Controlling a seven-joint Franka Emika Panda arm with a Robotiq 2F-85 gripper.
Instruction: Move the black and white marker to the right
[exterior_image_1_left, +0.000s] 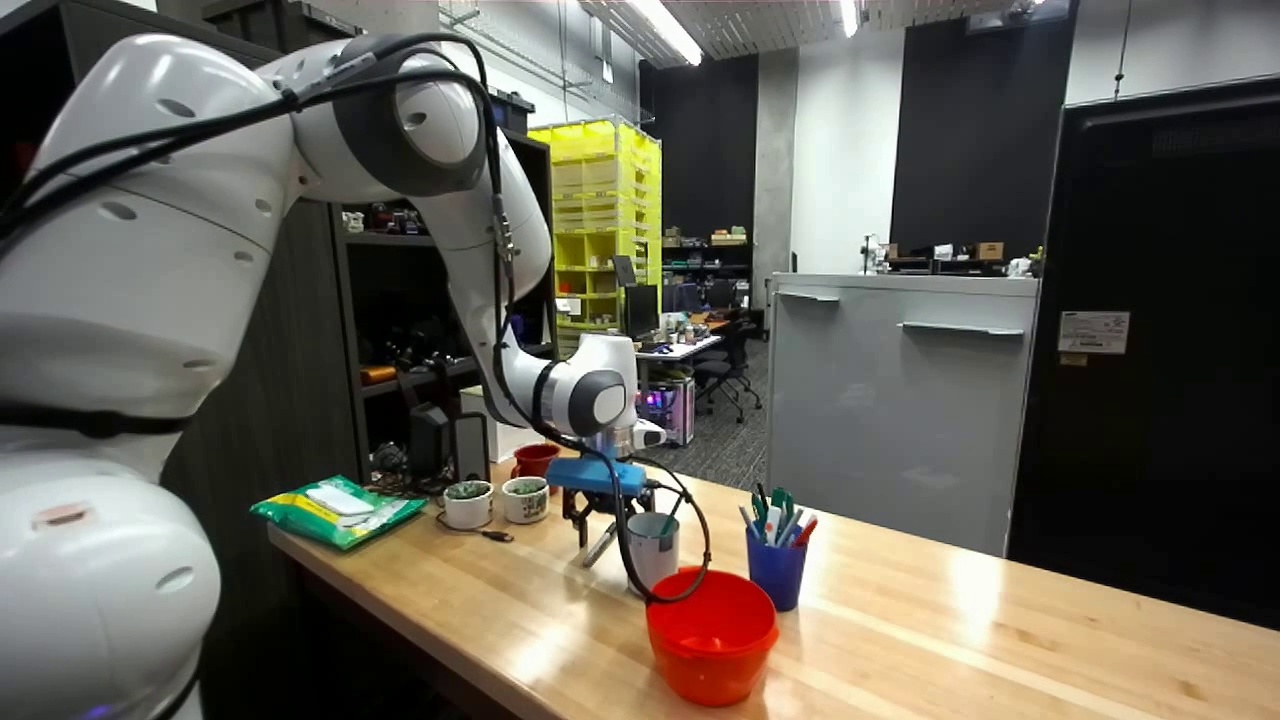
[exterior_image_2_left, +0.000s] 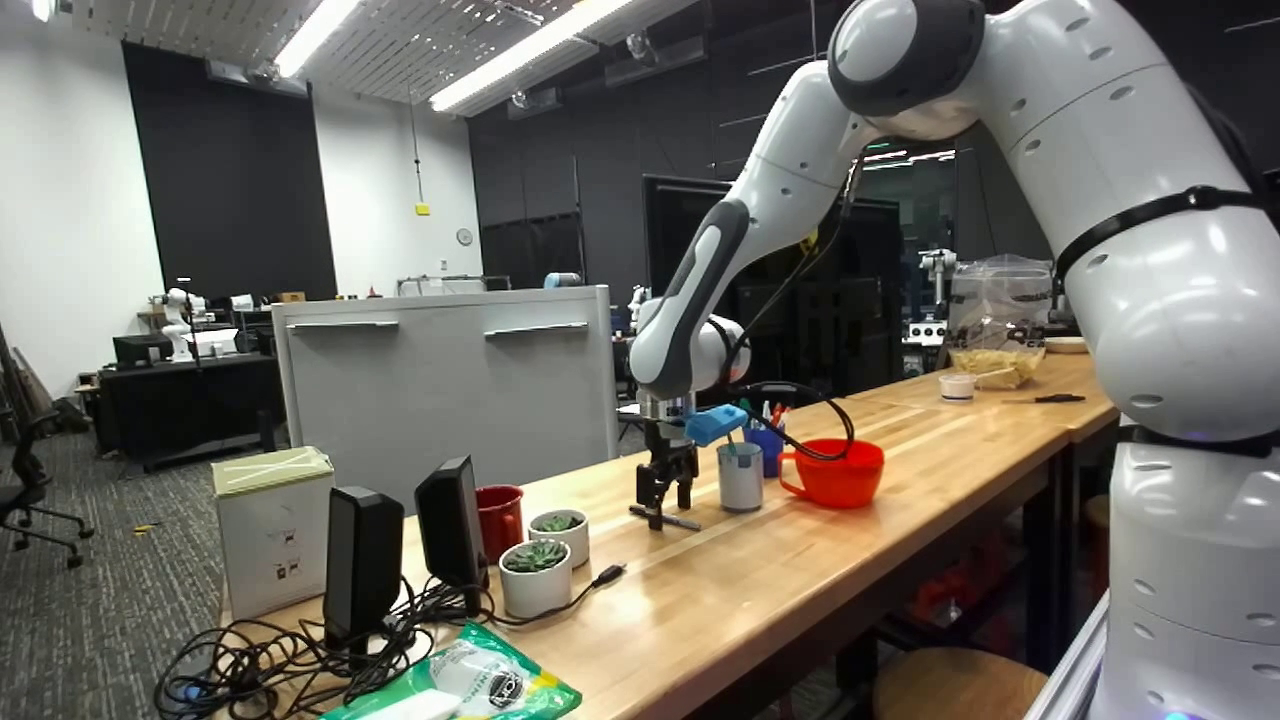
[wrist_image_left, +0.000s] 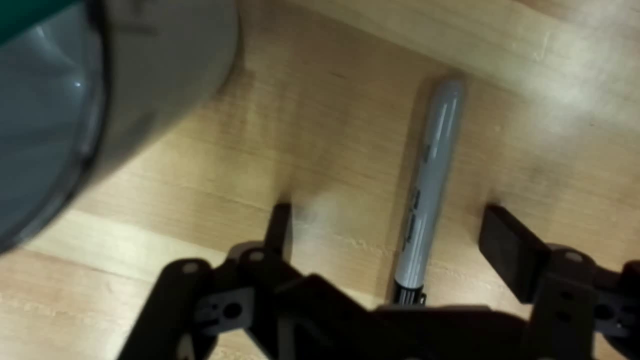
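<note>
Hand low, astride the marker

Red bowl near blue cup

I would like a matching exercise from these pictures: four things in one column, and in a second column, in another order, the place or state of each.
1. Slim grey-and-black marker
2. Black two-finger gripper
3. Blue tapered cup
4. Round white pot

A. Holds several pens
B. Contains a green succulent
C. Lies flat on the wooden tabletop
D. Open, gripping nothing

Pairs: 1-C; 2-D; 3-A; 4-B
</note>
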